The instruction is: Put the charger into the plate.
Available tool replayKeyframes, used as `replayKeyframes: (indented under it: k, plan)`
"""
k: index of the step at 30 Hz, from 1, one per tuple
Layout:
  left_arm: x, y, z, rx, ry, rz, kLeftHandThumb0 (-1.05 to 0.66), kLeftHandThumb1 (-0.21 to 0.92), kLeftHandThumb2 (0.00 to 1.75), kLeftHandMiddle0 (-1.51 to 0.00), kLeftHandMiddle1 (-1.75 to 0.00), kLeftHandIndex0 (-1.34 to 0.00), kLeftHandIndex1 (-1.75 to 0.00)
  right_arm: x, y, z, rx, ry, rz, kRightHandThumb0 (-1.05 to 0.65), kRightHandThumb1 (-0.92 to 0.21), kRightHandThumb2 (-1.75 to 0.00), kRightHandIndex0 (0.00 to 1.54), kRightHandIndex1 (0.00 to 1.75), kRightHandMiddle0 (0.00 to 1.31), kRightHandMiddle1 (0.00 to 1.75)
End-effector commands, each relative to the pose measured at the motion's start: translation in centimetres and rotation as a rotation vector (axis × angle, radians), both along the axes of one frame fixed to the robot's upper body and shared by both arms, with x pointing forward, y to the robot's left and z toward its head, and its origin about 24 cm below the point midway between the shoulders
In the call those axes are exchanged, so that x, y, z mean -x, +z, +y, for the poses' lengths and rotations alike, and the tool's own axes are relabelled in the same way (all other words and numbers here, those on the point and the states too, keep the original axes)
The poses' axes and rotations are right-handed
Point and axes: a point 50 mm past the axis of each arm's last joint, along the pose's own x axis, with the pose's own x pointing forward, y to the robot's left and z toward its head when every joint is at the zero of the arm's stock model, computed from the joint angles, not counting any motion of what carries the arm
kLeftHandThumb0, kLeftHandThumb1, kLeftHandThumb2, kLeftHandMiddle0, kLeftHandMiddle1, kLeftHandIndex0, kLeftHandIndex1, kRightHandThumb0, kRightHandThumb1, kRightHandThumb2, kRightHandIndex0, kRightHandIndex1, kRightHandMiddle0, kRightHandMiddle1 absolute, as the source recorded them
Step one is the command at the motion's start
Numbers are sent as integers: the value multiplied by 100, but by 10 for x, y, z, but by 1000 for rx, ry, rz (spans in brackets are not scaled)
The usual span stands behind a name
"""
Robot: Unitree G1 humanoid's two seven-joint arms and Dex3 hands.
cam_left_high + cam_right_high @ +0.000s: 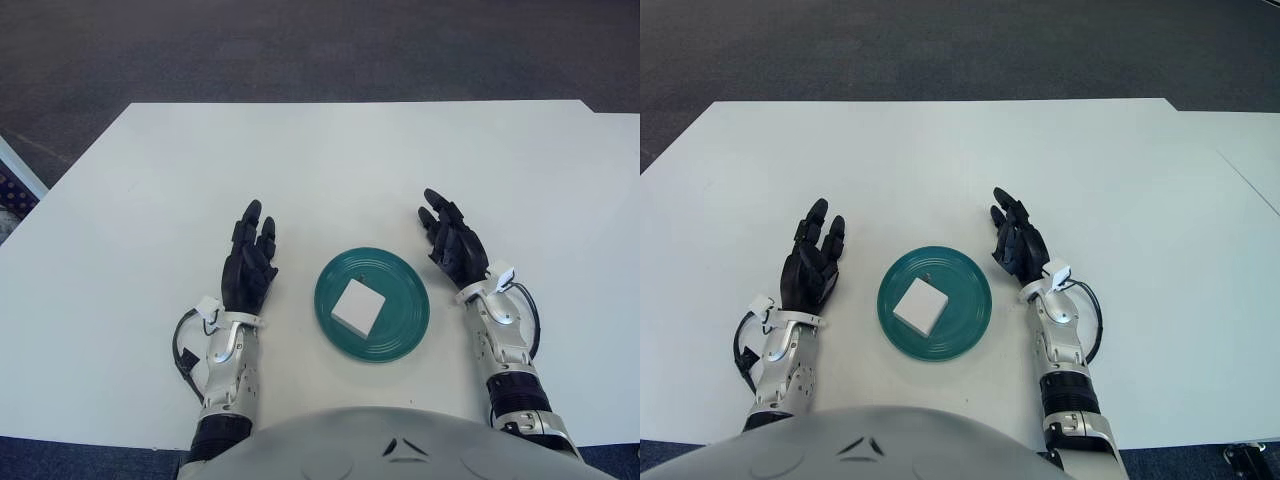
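I see the charger (358, 306), a small white square block, lying flat inside the green plate (405, 335), slightly left of the plate's centre and well within the rim. The plate sits on the white worktop (320, 160) at the near edge, directly in front of the torso. My right hand (455, 248) is just right of the plate and a little farther out than its centre, fingers extended and loosely spread, holding nothing. My left hand (248, 265) shows on the left of the plate, also with fingers straight and empty; I cannot tell whether either palm touches the worktop. The charger lies between the two hands, toward the near-left of the right hand and to the near-right of the left hand. Its offset within the plate puts it marginally closer to the left hand. The block is roughly square, so I read no clear long axis; its edges are turned somewhat relative to the worktop's edge. Judgement: the placement looks complete, with the charger resting in the plate and no hand in contact with it. Any remaining move is likely just retracting the arms; little risk of disturbing the plate, since both hands stand clear of the rim.
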Motion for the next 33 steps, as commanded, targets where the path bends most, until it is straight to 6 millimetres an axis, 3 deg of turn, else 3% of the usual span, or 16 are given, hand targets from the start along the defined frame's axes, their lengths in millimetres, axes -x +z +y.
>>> replayKeyframes:
  k: [1, 33]
  plan:
    - [15, -17, -7, 27, 13, 82, -100, 92, 89, -12, 0, 0, -27, 7, -16, 1, -27, -5, 83, -102, -92, -100, 2, 0, 0, 10]
    - [21, -14, -12, 12, -3, 47, -100, 92, 88, -10, 0, 0, -23, 11, -34, 1, 26, -57, 70, -100, -92, -101, 3, 1, 0, 9]
